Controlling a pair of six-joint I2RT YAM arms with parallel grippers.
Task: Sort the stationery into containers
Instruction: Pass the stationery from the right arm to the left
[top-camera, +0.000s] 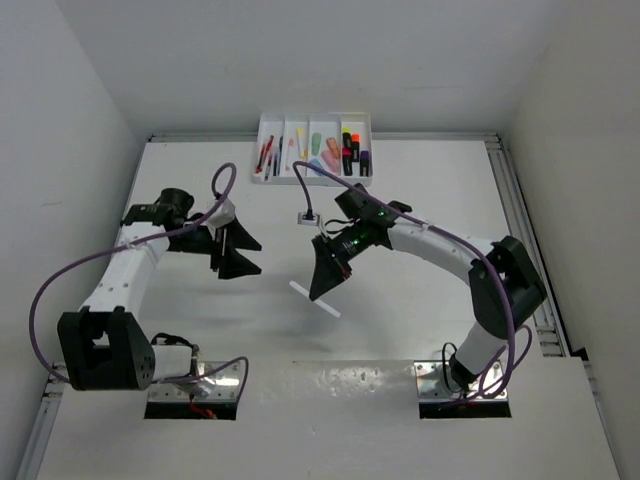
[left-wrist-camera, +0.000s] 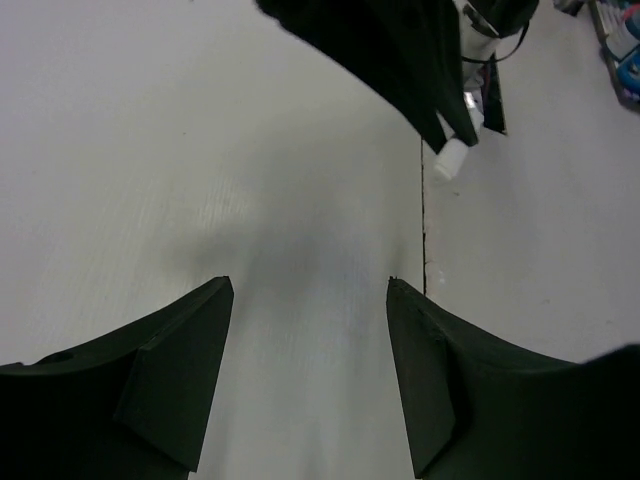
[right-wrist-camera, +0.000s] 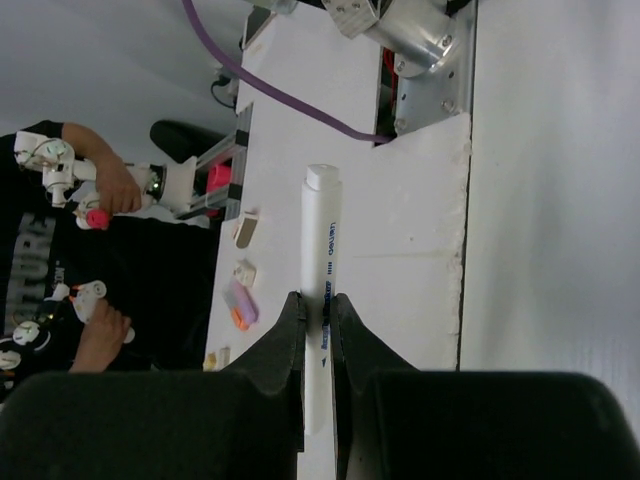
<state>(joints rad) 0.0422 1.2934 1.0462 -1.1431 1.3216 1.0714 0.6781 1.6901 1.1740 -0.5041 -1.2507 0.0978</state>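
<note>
Right gripper (right-wrist-camera: 318, 305) clamped on white pen (right-wrist-camera: 322, 230) mid-shaft, pen jutting out beyond it, left gripper (left-wrist-camera: 310, 290) apart, empty

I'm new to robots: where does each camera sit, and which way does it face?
Top external: above and behind the robot, looking down at the table and the white plastic four-compartment tray; left arm and right arm show.
Left wrist: on the left arm, looking along the table past its open left gripper.
Right wrist: on the right arm, looking along its right gripper shut on a white plastic pen.
Shared: all three show that pen.
</note>
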